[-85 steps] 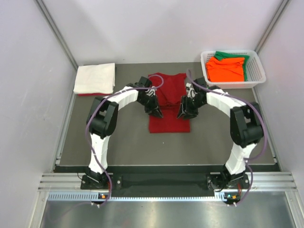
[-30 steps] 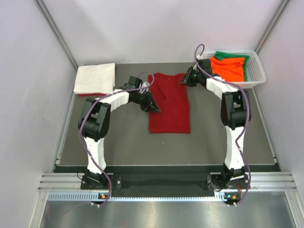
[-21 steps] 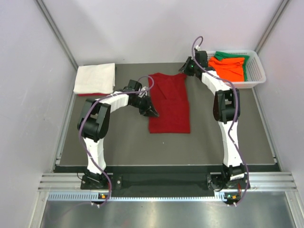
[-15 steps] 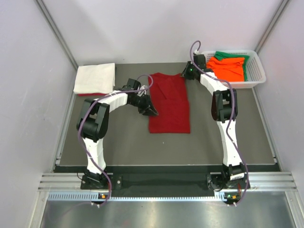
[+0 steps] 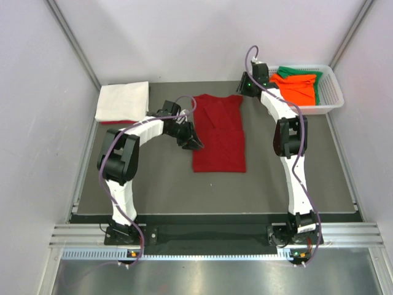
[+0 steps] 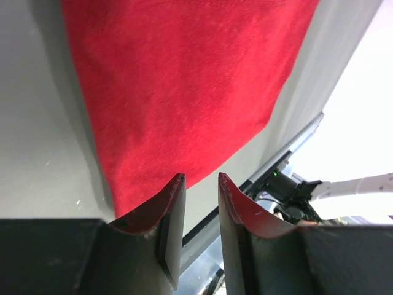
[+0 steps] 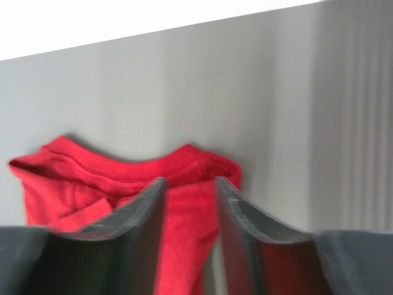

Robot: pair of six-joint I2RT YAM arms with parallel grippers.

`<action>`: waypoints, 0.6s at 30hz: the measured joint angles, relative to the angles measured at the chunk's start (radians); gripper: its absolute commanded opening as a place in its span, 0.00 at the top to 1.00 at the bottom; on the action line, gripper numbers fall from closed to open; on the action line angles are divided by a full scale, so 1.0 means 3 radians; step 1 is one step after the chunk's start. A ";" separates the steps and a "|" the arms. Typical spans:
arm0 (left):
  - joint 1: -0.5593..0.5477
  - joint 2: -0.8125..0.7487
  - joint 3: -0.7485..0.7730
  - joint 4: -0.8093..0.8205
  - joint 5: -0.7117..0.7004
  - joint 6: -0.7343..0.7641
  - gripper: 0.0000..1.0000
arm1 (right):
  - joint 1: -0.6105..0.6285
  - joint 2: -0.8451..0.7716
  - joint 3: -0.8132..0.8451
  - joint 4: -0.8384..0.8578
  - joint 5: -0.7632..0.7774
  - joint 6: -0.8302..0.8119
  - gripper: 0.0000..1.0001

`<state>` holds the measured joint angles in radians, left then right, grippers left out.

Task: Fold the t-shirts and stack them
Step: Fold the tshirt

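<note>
A dark red t-shirt (image 5: 218, 132) lies folded into a long rectangle in the middle of the mat, collar at the far end. My left gripper (image 5: 197, 145) sits low at its left edge, jaws open and empty (image 6: 198, 184), with the red cloth (image 6: 184, 92) spread just beyond the tips. My right gripper (image 5: 245, 86) hovers by the shirt's far right corner, also open (image 7: 187, 187). The collar (image 7: 184, 163) shows through the gap, not pinched. A folded white t-shirt (image 5: 123, 101) lies at the back left. Orange (image 5: 295, 88) and green (image 5: 299, 72) t-shirts fill the basket.
The white lattice basket (image 5: 328, 92) stands at the back right corner. A thin dark red edge (image 5: 110, 122) shows under the white shirt. Pale walls close in the mat on three sides. The right arm is stretched far back along the basket's left side.
The right gripper has let go of the shirt's far right corner and drawn back toward the rear wall, jaws widening. The left jaws have opened a little; the shirt lies still.
</note>
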<state>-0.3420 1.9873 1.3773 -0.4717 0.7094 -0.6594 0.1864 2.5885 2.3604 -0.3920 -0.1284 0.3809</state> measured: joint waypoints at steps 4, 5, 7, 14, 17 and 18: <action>0.0000 -0.0237 -0.0203 -0.0009 -0.0175 -0.0083 0.65 | 0.0006 -0.0123 0.0000 -0.0174 -0.0009 0.0027 0.43; 0.0000 -0.0329 -0.0285 0.0000 -0.0211 -0.0121 0.54 | 0.0022 -0.0235 -0.0116 -0.0221 -0.0014 0.0039 0.39; 0.0003 -0.0519 -0.0472 0.0043 -0.0276 -0.0243 0.49 | 0.0036 -0.0543 -0.0512 -0.0263 -0.0025 0.0060 0.36; -0.0019 -0.1231 -0.1335 0.0557 -0.0383 -0.0927 0.44 | 0.0186 -0.2375 -0.2539 -0.0188 -0.0292 0.0355 0.28; -0.0079 -0.1322 -0.1558 0.0811 -0.0472 -0.1280 0.44 | 0.0228 -0.3150 -0.3437 0.0042 -0.0487 0.0612 0.28; -0.0114 -0.1348 -0.1651 0.0900 -0.0523 -0.1413 0.44 | 0.0239 -0.3386 -0.3746 0.0136 -0.0551 0.0717 0.28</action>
<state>-0.3763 1.5829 0.8822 -0.2016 0.5526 -1.0832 0.2581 1.5726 1.2366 -0.3511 -0.2935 0.5961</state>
